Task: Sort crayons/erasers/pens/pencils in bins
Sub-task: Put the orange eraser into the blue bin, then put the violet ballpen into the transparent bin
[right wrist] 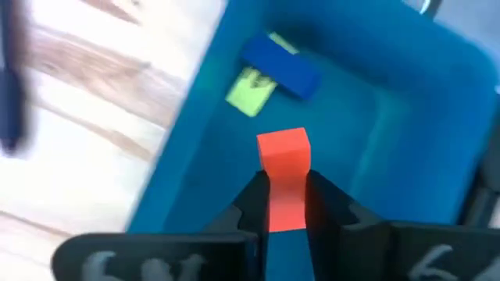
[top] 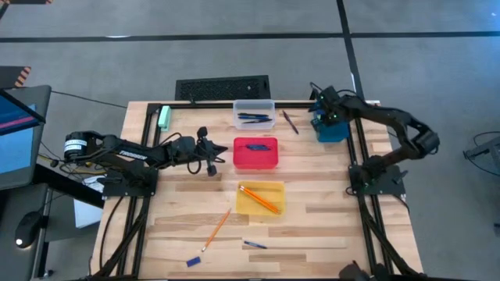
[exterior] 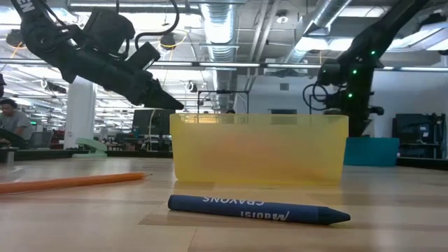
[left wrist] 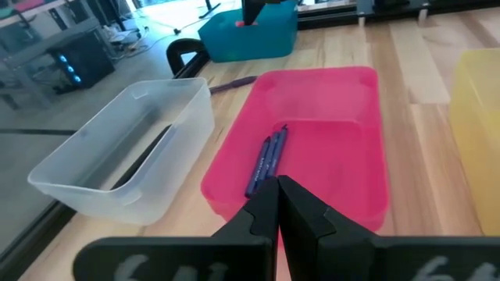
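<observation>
My right gripper [right wrist: 286,187] hangs over the blue bin [right wrist: 391,117], shut on the orange-red eraser [right wrist: 283,152]. A yellow-green eraser [right wrist: 251,90] and a blue block [right wrist: 280,66] lie in that bin. In the high view the right gripper [top: 324,114] is at the table's far right. My left gripper [left wrist: 277,197] is shut and empty, just left of the red bin [left wrist: 344,101], which holds three blue crayons [left wrist: 266,160]. The clear bin [top: 254,115] holds pens. The yellow bin [top: 260,197] holds pencils. One pencil [top: 217,229], a pen [top: 254,244] and a crayon [exterior: 259,208] lie on the table. My right gripper pinches the orange-red eraser between its two fingers, by the sides of its rear half [right wrist: 286,204]. The front end [right wrist: 283,144] sticks out past the fingertips. The eraser is lifted clear above the inside of the blue bin.
A dark pen [top: 291,122] lies between the clear bin and the blue bin. A pale green block [top: 165,117] sits at the far left corner. A small blue piece [top: 193,261] lies near the table's near edge. Bare wood stretches to the right of the yellow bin.
</observation>
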